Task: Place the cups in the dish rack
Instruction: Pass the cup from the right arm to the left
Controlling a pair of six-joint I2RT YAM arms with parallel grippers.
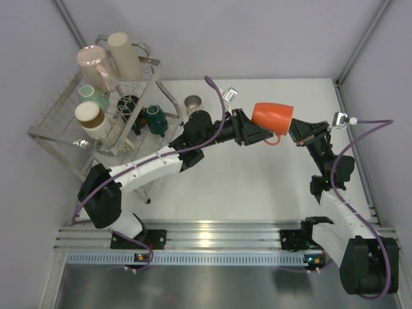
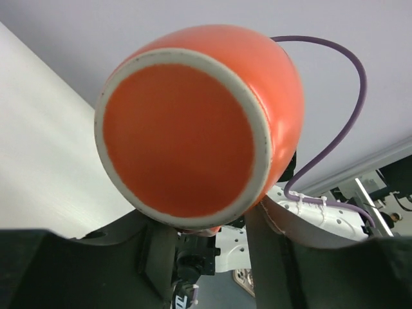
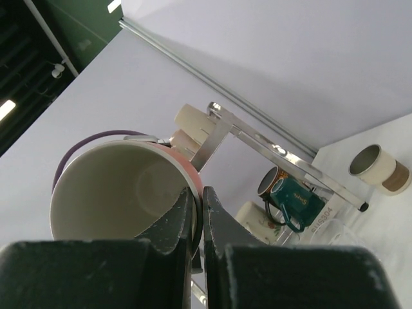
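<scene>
Orange mug point(image 1: 272, 116): glossy orange outside, cream inside, orange base with an off-white ring. Dish rack point(image 1: 64, 106): silver wire. In it: pale pink cup point(image 1: 96, 64), beige cup point(image 1: 123, 55), mint cup point(image 1: 94, 95), brown-banded white cup point(image 1: 90, 119), dark teal mug point(image 1: 156, 118). Counter point(image 1: 257, 187) white. Cables point(image 1: 367, 122) purple.

A: Any text legible, either wrist or top view?
B: A little. The dark teal mug point(image 3: 297, 197) carries gold script, too small to read. Pale characters sit just below the dish rack point(image 3: 290, 154) bar, blurred but ending in 304.
</scene>
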